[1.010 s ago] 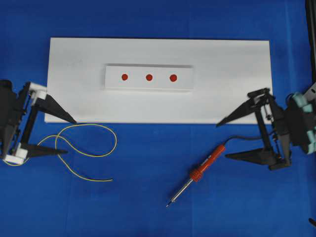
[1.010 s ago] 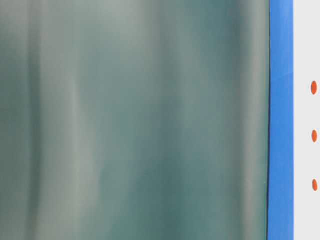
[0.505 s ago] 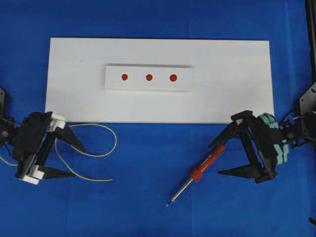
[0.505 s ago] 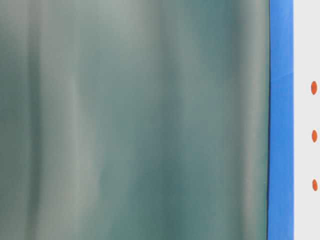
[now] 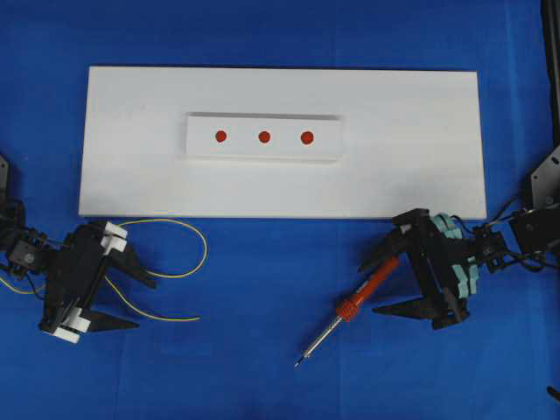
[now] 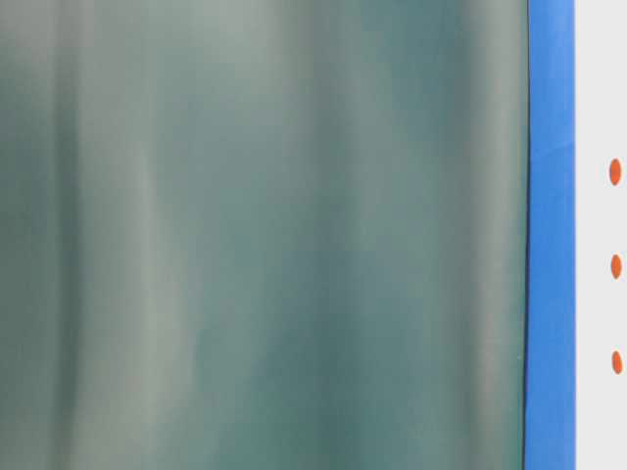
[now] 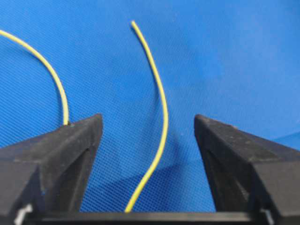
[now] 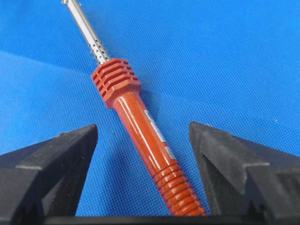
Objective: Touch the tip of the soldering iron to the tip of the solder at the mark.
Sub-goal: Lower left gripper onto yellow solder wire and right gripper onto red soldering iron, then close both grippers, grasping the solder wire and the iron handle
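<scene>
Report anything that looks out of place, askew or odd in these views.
The table-level view is odd: a blurred grey-green surface fills most of it, leaving only a blue strip and three red marks at the right edge. Otherwise nothing stands out: soldering iron and solder lie intact on the blue cloth.

one orange-red soldering iron with a silver shaft point(image 5: 366, 291) | one thin yellow solder wire point(image 5: 179, 274) | one large white rectangular board point(image 5: 411, 166) | one raised white strip point(image 5: 328, 149) | three red dots point(image 5: 264, 136) | two black two-fingered grippers: left point(image 5: 133, 303), right point(image 5: 374, 287)
</scene>
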